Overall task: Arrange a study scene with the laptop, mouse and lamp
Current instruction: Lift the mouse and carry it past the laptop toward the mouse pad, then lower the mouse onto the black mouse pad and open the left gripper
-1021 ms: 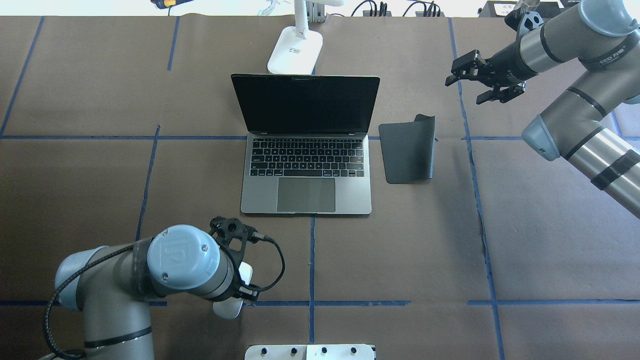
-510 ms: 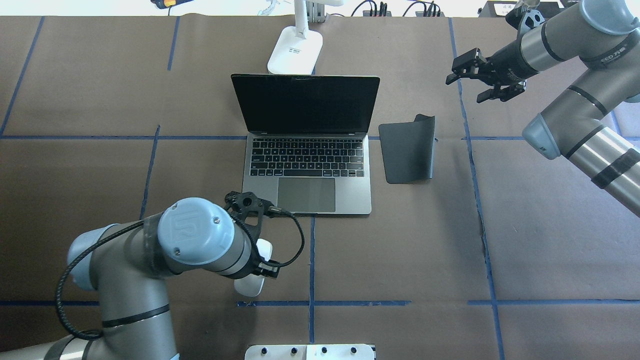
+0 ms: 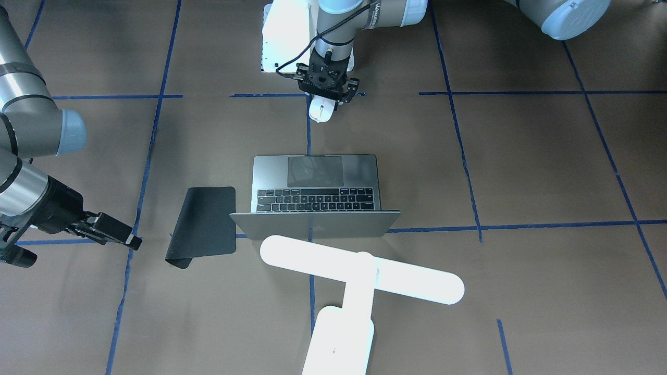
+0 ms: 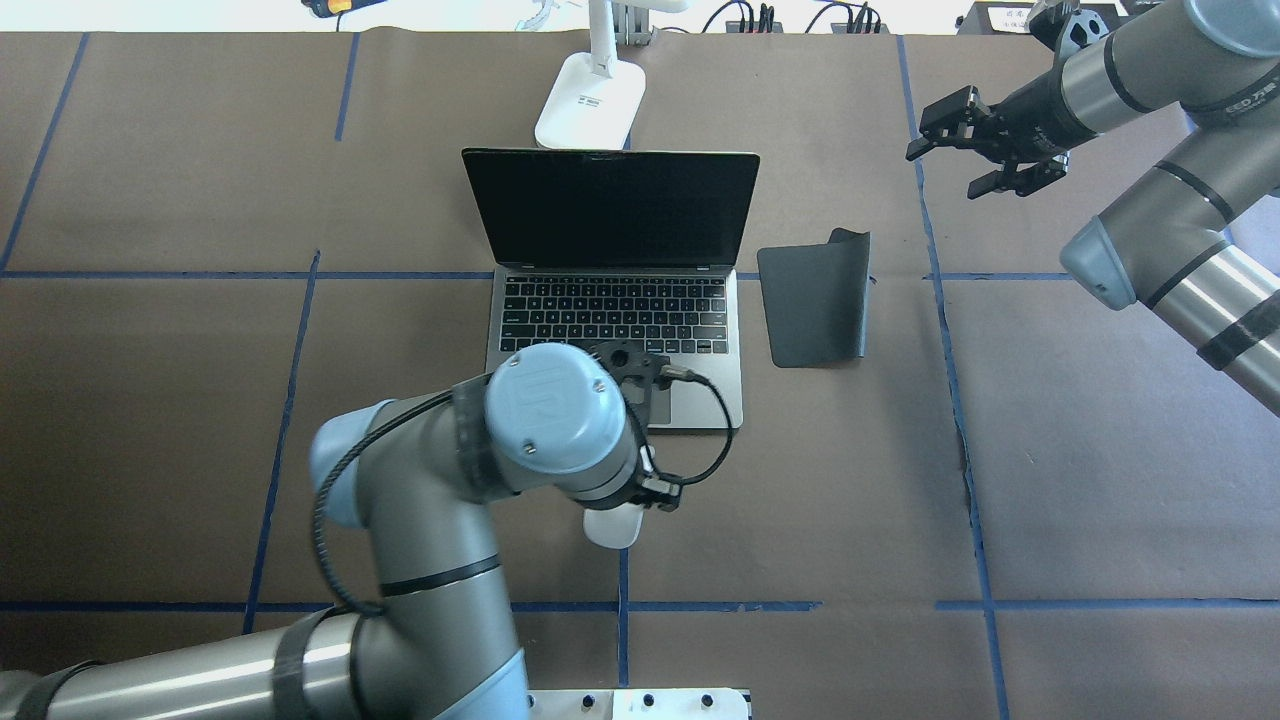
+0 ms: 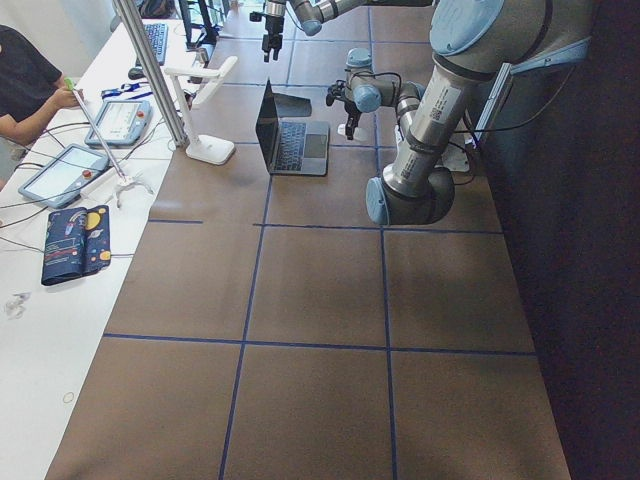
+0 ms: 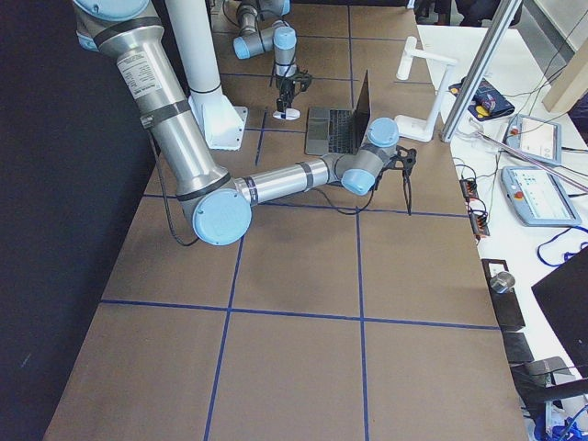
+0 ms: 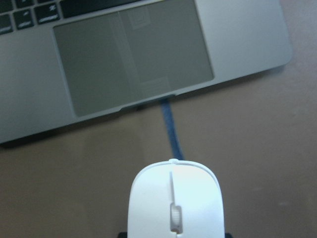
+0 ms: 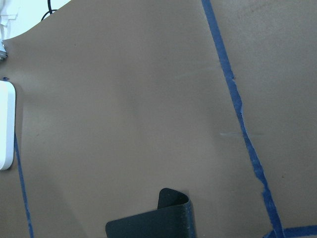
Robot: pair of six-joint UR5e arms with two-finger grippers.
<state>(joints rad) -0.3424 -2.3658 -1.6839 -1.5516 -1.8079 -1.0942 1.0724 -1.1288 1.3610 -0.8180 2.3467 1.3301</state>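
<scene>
- Mouse [image 4: 612,527] sits gripped in the left end effector [image 3: 325,101]. The arm has carried it from the laptop's [image 4: 612,312] 7 o'clock to its 6 o'clock, near the trackpad edge.
- Black mat [image 4: 815,305] lies at the laptop's 3 o'clock, so the mouse likely has further to go.
- Right end effector [image 4: 943,172] hangs open and empty at 2 o'clock.
- Lamp [image 4: 590,100] stands at 12 o'clock.

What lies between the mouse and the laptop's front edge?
Only bare brown table cover with a blue tape line lies between the mouse and the laptop, seen in the left wrist view.
</scene>
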